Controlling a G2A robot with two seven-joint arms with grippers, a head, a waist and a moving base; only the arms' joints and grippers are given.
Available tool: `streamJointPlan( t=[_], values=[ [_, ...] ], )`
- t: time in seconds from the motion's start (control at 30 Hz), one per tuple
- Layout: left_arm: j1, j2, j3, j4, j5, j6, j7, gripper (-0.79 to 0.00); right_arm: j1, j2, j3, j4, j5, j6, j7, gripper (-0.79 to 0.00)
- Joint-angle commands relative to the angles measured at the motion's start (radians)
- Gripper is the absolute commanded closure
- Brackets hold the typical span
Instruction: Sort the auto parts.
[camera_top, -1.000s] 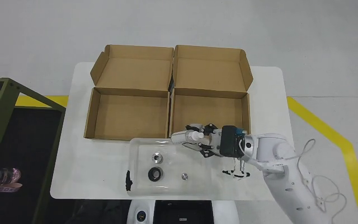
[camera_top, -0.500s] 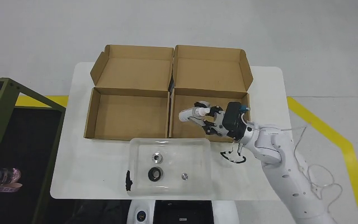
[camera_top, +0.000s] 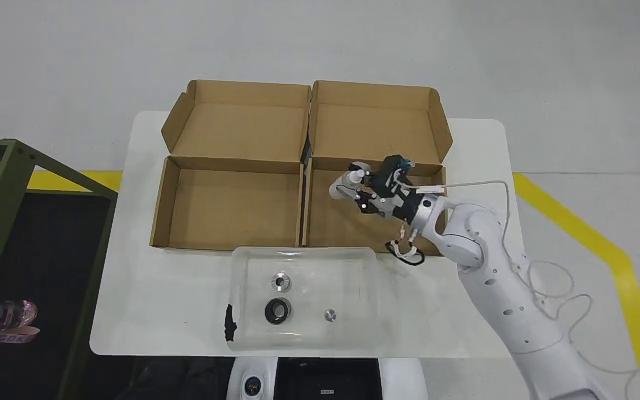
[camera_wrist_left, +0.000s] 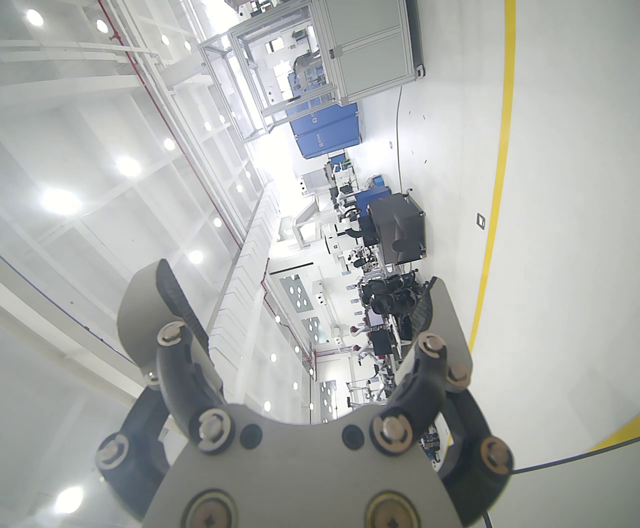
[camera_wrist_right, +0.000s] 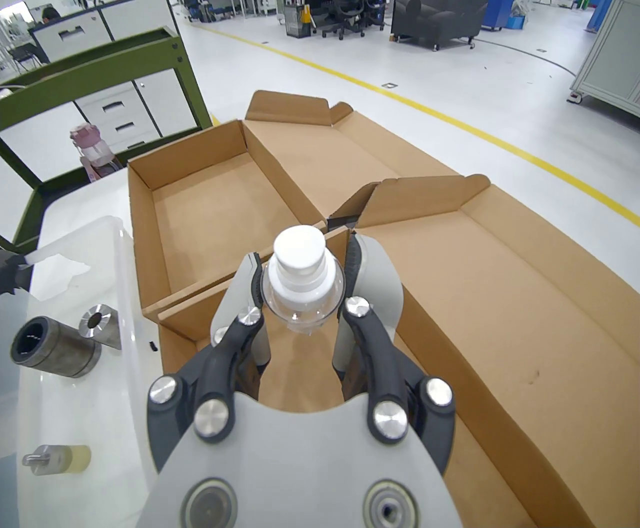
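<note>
Right end effector (camera_wrist_right: 302, 300) is clenched on a white-capped clear part (camera_wrist_right: 300, 280). Its fingers pinch the clear body just under the cap, and the cap points back toward the wrist. That hold looks chosen so the part can be lowered and let go without the fingers fouling cardboard. It hangs just past the far rim of the clear tray (camera_top: 300, 250), over the cardboard box (camera_top: 325, 225) that stands beyond the tray's right half. From these angles it is hard to tell whether the part clears the box floor, though I judge it is in the air.

Left end effector (camera_wrist_left: 295, 287) is released, fingers spread around nothing and aimed at the hall, well apart from the tray. It is likely parked out of the working arm's way.

In the tray's near half lie a dark bushing (camera_top: 277, 311) and, to its right, a small pinned piece (camera_top: 329, 314). A short metal cylinder (camera_top: 282, 280) sits toward the far rim. All three wait to be sorted. Beyond the tray's left half stands a second box (camera_top: 230, 208), its lid folded back like the first, and everything rests on the table (camera_top: 150, 300).

One second ago the loaded end effector was over the tray's far right corner. Half a second ago it was already past the rim, and now it is well over the box. The three pieces in the tray have not shifted.
</note>
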Motion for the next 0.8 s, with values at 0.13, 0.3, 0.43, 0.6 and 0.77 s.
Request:
streamJointPlan(
  t=[0.13,0.3,0.43,0.6,0.77],
  values=[
    [0.000,0.000,0.000,0.000,0.000,0.000,0.000,-0.785,0.040,-0.014,-0.063,0.040,-0.060,0.043,0.035,0.000],
    [0.000,0.000,0.000,0.000,0.000,0.000,0.000,-0.785,0.061,-0.026,-0.105,0.069,-0.083,0.069,0.049,0.000],
    [0.000,0.000,0.000,0.000,0.000,0.000,0.000,-0.785,0.072,-0.031,-0.119,0.085,-0.094,0.082,0.057,-0.302],
    [0.000,0.000,0.000,0.000,0.000,0.000,0.000,-0.785,0.068,-0.034,-0.125,0.083,-0.097,0.078,0.058,-0.502],
    [0.000,0.000,0.000,0.000,0.000,0.000,0.000,-0.785,0.074,-0.032,-0.117,0.074,-0.100,0.049,0.061,-0.637]
  ],
)
